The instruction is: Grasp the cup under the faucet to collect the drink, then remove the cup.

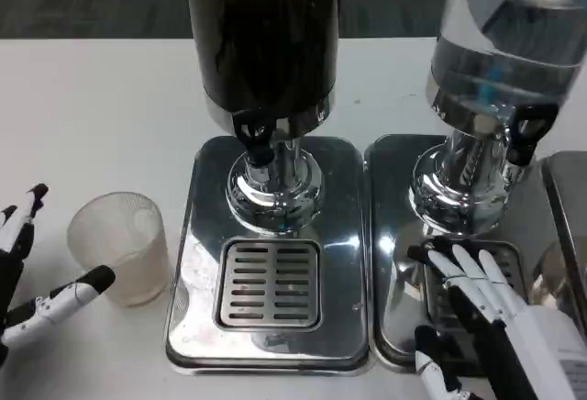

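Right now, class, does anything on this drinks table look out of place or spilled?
The cup stands upright on the table, left of the dark dispenser's tray, not under its faucet. No spill shows.

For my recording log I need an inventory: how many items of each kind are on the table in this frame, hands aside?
Drink dispensers: 2, one dark and one clear
Steel drip trays: 2, under the dark dispenser and under the clear one
Translucent cups: 1, standing on the table left of the trays
Total: 5
A further steel edge at far right is cropped and not counted.
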Action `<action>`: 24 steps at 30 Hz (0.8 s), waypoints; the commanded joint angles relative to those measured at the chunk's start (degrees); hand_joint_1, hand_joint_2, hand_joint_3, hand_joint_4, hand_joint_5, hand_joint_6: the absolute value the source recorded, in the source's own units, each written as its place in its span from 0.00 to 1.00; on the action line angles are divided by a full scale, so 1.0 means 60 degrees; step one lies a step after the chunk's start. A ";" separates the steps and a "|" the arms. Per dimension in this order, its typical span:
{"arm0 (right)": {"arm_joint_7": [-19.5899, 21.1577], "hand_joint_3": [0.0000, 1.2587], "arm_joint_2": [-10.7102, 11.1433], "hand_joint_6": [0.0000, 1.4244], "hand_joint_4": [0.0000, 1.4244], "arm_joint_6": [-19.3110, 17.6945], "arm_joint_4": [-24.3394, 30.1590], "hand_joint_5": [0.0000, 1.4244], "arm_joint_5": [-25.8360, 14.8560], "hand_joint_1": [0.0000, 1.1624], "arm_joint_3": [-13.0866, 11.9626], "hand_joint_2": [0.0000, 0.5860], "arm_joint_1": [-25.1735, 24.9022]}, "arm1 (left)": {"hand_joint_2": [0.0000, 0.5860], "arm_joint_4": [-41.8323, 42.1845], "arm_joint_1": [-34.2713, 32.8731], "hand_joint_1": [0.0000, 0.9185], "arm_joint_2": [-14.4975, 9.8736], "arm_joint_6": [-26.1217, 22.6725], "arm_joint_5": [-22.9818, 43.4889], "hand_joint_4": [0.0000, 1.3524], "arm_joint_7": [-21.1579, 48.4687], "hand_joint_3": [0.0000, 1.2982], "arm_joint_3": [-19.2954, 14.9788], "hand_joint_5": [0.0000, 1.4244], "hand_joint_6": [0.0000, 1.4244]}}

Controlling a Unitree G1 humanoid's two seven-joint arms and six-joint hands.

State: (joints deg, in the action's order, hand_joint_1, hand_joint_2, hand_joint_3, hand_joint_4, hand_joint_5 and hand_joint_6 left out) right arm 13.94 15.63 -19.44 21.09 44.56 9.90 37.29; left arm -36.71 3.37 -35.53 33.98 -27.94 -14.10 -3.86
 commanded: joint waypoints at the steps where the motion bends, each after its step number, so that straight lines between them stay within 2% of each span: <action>1: 0.0006 0.12 -0.0016 0.09 0.04 0.0008 0.0093 0.00 -0.0013 0.42 0.0040 0.96 -0.0036 | 0.04 -0.0721 -0.0513 0.02 -0.0198 0.0345 -0.0161 0.00 -0.0269 0.00 0.0366 0.00 0.00; 10: -0.0059 0.12 -0.0018 0.09 0.04 0.0069 0.0080 0.00 -0.0023 0.42 0.0143 0.96 -0.0058 | 0.04 -0.1498 -0.1037 0.04 -0.0405 0.0930 -0.0276 0.00 -0.0658 0.00 0.0941 0.00 0.00; 24: -0.0057 0.12 -0.0059 0.10 0.05 0.0129 0.0081 0.01 0.0015 0.42 0.0322 0.96 0.0005 | 0.02 -0.2235 -0.1451 0.04 -0.0516 0.1360 -0.0235 0.00 -0.0793 0.00 0.1181 0.00 0.00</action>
State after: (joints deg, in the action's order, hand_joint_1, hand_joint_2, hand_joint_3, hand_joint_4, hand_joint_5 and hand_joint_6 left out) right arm 13.74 15.52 -19.12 21.09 44.59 11.53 36.86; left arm -48.40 -3.63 -37.81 41.22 -29.64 -19.05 2.49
